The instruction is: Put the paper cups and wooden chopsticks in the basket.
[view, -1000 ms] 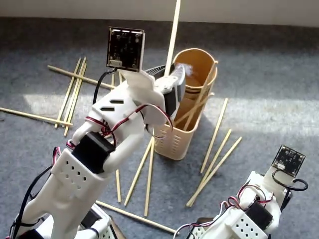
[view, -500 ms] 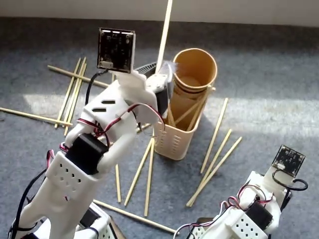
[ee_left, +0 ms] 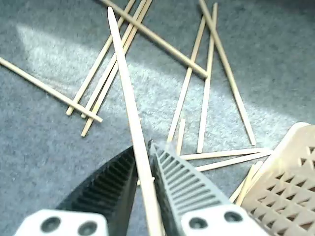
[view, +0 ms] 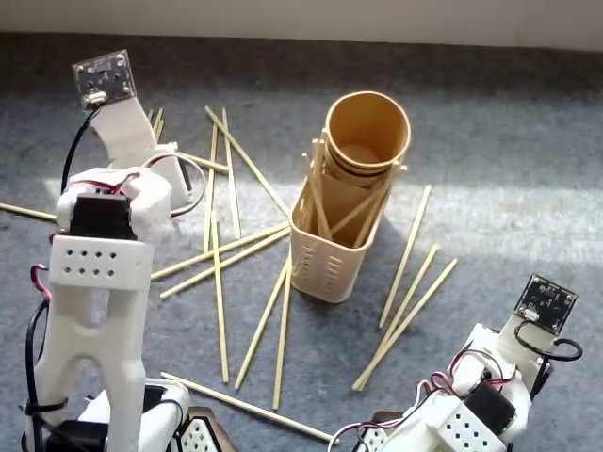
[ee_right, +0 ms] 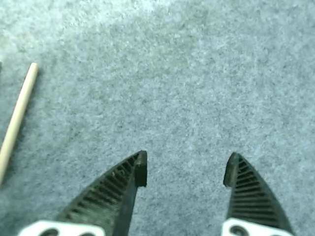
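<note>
The left gripper is pinching a long, thin, pale chopstick, and the right gripper is hanging spread wide.

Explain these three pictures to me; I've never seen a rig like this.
These are two small robot arms, side by side. The high picture comes from a fixed camera looking down. A basket stands on grey carpet with stacked paper cups in it. Chopsticks lie scattered around it, and a few stand inside.

The other two pictures come from a camera on each arm's wrist, looking along its end effector, the two-fingered part that grasps. The left end effector is shut on one chopstick. The right end effector is open over the carpet and holds nothing.
</note>
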Robot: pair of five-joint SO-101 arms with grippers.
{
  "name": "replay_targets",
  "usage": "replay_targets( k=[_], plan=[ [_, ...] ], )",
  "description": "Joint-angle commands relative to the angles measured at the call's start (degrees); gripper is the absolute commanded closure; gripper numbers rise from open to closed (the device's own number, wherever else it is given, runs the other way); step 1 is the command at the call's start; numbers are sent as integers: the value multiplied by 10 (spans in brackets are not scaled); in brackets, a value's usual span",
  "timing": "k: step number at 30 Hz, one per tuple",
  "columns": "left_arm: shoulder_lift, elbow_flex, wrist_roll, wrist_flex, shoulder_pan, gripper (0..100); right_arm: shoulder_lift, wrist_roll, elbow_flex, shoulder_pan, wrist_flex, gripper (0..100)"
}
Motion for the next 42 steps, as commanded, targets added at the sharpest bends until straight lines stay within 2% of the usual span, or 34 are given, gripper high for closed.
replay_targets(
  k=[1, 5, 13, 17, 22, 26, 28, 33, 39, 42],
  plan=[
    [44, -4, 3, 64, -11, 868, 4, -4, 74, -5, 3, 743],
    [87, -10, 3, 109, -7, 829, 4, -4, 74, -5, 3, 743],
    [157, 7, 3, 221, 76, 831, 4, -4, 74, -4, 3, 743],
    [181, -1, 2, 234, 86, 829, 4, -4, 74, -3, 3, 743],
    [187, -11, 5, 235, 63, 829, 4, -4, 74, -2, 3, 743],
    [189, -8, 6, 209, 32, 820, 4, -4, 74, -2, 3, 743],
    [195, 0, 15, 174, 32, 768, 4, -4, 74, -3, 3, 743],
    [239, -15, 31, 105, 83, 645, 4, -4, 74, -4, 3, 743],
    [321, -57, 34, 61, 113, 642, 4, -4, 74, -4, 3, 743],
    [373, -87, 31, 35, 97, 642, 4, -4, 74, -4, 3, 743]
  ],
)
